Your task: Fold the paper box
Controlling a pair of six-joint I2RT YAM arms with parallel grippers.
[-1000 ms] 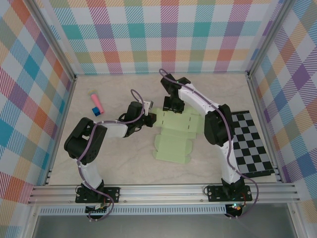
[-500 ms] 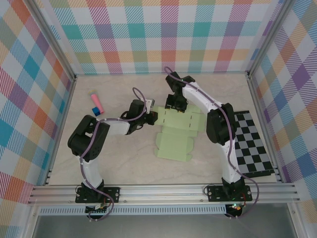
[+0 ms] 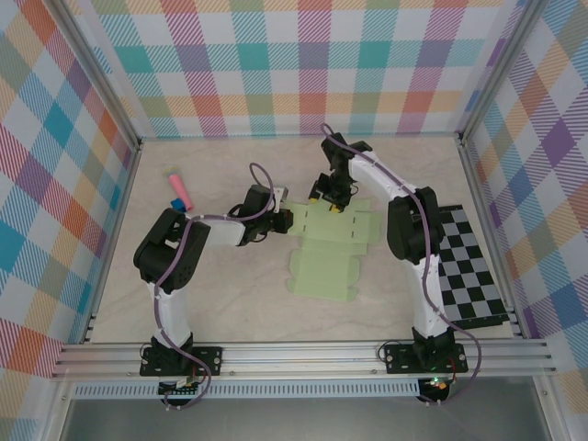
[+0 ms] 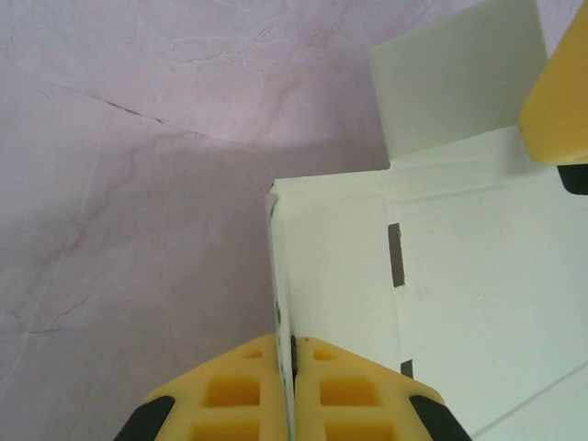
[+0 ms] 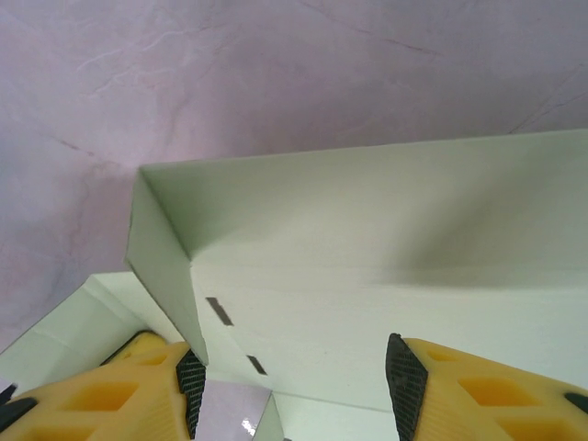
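Observation:
The paper box (image 3: 323,248) is a pale green tabbed sheet lying mostly flat mid-table, with its far and left flaps lifted. My left gripper (image 3: 282,220) is at the sheet's left edge. In the left wrist view its yellow fingers (image 4: 241,386) are pressed together on a raised thin flap of the paper box (image 4: 459,276), so the left gripper (image 4: 287,344) is shut on it. My right gripper (image 3: 330,198) hovers at the sheet's far edge. In the right wrist view the right gripper (image 5: 294,369) stands open, straddling an upturned panel of the paper box (image 5: 367,248).
A black-and-white checkered board (image 3: 469,266) lies at the right, close to the right arm. A small pink-and-blue stick (image 3: 177,188) rests at the far left. Plaid walls and aluminium rails enclose the table (image 3: 230,303).
Both grippers have shifted to the right, and the sheet has slid a little rightward with them. The left gripper stays shut on the flap.

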